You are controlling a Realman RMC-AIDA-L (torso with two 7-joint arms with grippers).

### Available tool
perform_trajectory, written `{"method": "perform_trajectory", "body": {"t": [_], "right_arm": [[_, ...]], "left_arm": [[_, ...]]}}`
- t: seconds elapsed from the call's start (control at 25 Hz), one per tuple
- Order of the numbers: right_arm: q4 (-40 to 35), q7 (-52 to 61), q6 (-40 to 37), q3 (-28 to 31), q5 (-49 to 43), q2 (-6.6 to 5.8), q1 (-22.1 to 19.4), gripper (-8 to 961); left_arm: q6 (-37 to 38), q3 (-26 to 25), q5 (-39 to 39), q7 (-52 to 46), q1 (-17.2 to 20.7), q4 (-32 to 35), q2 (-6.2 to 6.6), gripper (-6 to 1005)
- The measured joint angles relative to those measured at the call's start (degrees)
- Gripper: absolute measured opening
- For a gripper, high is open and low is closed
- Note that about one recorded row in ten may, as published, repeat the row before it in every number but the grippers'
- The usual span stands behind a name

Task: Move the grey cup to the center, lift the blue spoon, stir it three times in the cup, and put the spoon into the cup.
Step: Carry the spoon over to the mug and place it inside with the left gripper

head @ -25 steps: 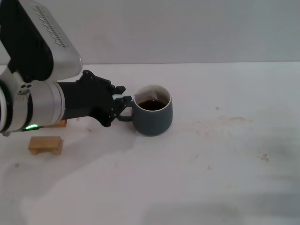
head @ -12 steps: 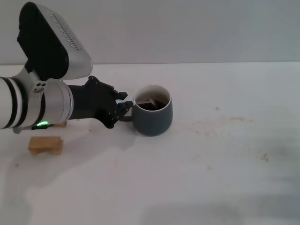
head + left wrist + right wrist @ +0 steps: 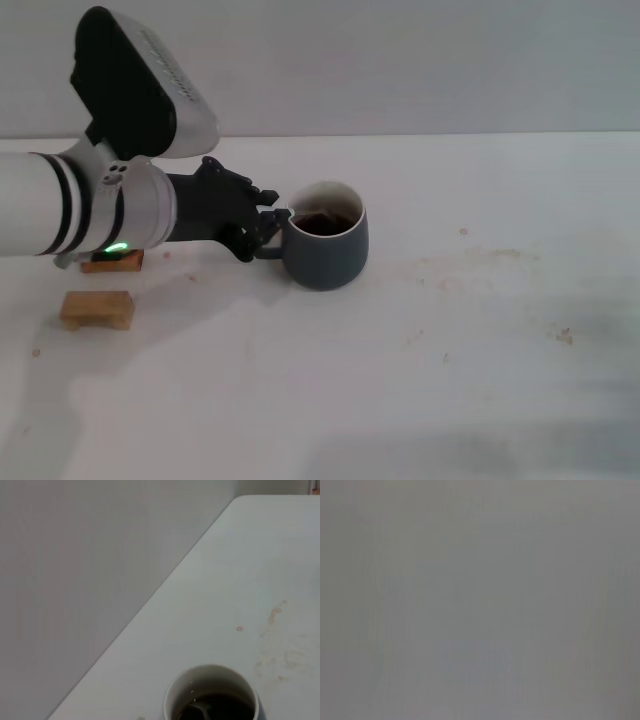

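The grey cup [image 3: 326,250] stands upright near the middle of the table, dark liquid inside, its handle toward my left gripper [image 3: 265,229]. A pale slim shape, apparently the blue spoon [image 3: 308,214], lies inside the cup against the rim on the handle side. The left gripper is nearly closed, its black fingers just beside the handle; whether they touch it I cannot tell. The left wrist view looks down on the cup's white rim [image 3: 210,670] with a pale shape [image 3: 196,711] in the liquid. My right gripper is out of view.
Two small wooden blocks lie at the left: one [image 3: 97,308] near the front, the other [image 3: 112,263] partly hidden under my left arm. A grey wall runs along the table's far edge. Faint stains [image 3: 480,258] mark the table right of the cup.
My left forearm and wrist have swung down and to the right, while the fingers have stayed beside the cup's handle. The cup has not moved.
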Motion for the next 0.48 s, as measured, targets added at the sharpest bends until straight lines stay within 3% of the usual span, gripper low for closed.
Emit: {"method": "perform_trajectory", "body": {"t": [0.28, 0.48], "right_arm": [[0.0, 0.0, 0.0, 0.0, 0.0, -0.03, 0.0, -2], [-0.1, 0.0, 0.0, 0.0, 0.0, -0.05, 0.0, -2]], "left_arm": [[-0.1, 2.9, -0.2, -0.1, -1.3, 0.6, -0.20, 176], [-1.4, 4.4, -0.2, -0.6, 0.0, -2.1, -0.22, 176]]}}
